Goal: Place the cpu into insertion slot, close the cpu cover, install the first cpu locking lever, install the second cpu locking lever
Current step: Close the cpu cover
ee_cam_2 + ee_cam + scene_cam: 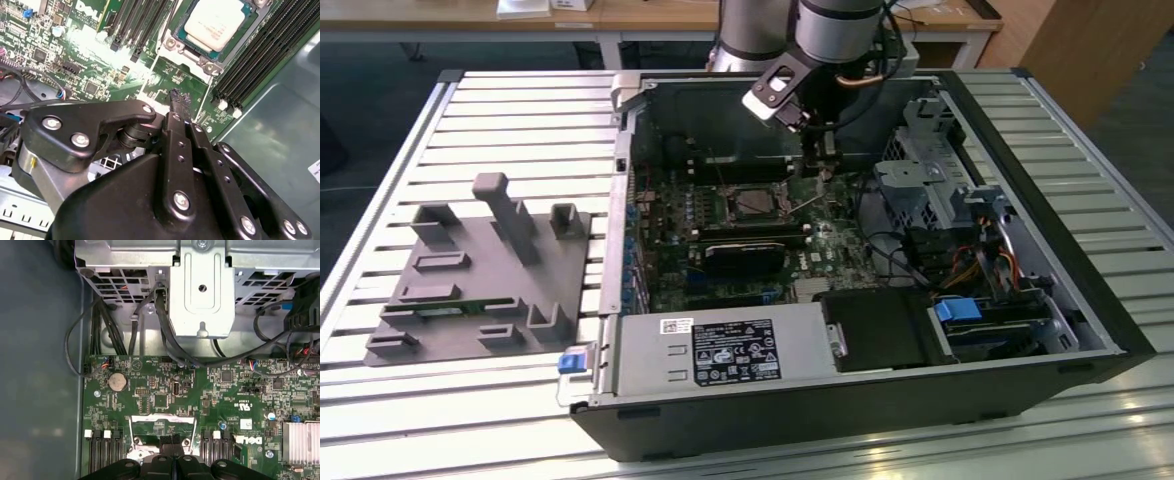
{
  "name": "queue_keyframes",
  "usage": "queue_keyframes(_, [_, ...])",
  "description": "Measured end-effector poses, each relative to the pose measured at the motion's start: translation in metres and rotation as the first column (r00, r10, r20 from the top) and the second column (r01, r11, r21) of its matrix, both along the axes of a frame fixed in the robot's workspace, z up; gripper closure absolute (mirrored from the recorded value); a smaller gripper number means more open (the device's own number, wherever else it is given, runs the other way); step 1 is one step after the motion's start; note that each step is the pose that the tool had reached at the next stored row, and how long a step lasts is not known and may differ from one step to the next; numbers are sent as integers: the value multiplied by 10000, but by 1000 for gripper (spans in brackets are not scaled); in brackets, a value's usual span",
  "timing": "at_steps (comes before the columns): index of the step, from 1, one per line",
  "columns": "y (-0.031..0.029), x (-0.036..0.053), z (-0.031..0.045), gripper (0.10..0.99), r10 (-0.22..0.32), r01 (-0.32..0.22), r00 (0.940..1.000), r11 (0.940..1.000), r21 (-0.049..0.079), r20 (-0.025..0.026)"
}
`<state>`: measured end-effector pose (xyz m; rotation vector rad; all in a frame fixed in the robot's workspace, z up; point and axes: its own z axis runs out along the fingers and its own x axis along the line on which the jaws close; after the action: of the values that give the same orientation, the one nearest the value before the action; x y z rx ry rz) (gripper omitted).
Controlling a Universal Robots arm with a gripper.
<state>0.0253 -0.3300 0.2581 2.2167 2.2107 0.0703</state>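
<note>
the tool (175,94) is narrow: its fingers are pressed together with nothing between them. its tip hangs just beside the insertion slot (172,44), over the green motherboard (100,60). the cpu (215,22) lies flat inside the insertion slot, pale top up. black memory slots (260,55) run along both sides of the insertion slot. the insertion slot sits within the open computer case (854,410) on the slatted bench (494,110).

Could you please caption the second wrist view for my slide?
Closed black gripper poised near the pale silvery square cpu seated in its metal-rimmed socket.
</note>
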Motion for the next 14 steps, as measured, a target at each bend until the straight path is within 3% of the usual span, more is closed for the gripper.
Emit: queue_keyframes(14, [37, 223, -2, 980, 0, 0, 10000, 10000, 1, -44])
